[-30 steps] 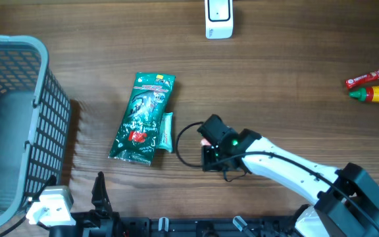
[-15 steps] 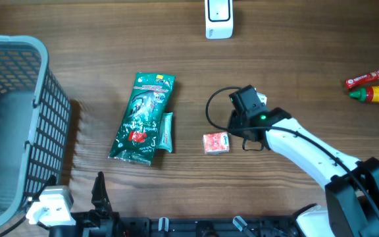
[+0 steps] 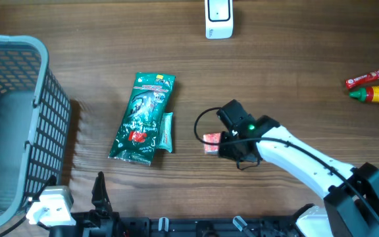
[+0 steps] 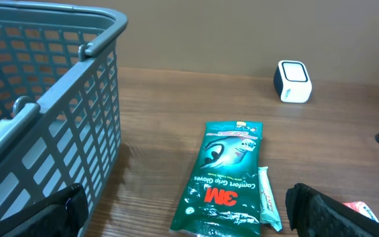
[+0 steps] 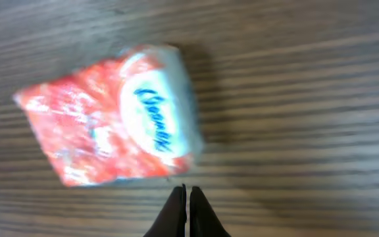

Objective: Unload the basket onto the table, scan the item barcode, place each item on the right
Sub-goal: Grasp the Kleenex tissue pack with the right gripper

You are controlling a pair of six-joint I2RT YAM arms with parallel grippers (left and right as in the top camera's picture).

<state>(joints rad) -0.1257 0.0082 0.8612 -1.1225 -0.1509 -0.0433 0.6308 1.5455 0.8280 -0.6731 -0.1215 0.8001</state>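
Red-and-white Kleenex tissue pack (image 5: 110,131) lay flat mid-table, right of green 3M glove packet (image 3: 143,118). Right gripper (image 5: 187,197) pinched shut, empty, tips just beside pack. Left gripper (image 4: 186,207) spread wide, near left. Pack likely light, soft, slippery film; pinch across narrow sides.

On my left wrist feed I can read the green package (image 4: 227,176): a red "3M" logo near its lower end, with "Comfort Grip Gloves" in white lettering just above it. On the right wrist feed, the orange-red tissue pack (image 5: 110,131) carries a white oval label (image 5: 155,118) whose blue script reads as "Kleenex", though it is blurred. Overhead, the red sachet (image 3: 366,79) has white lettering too small for me to read.
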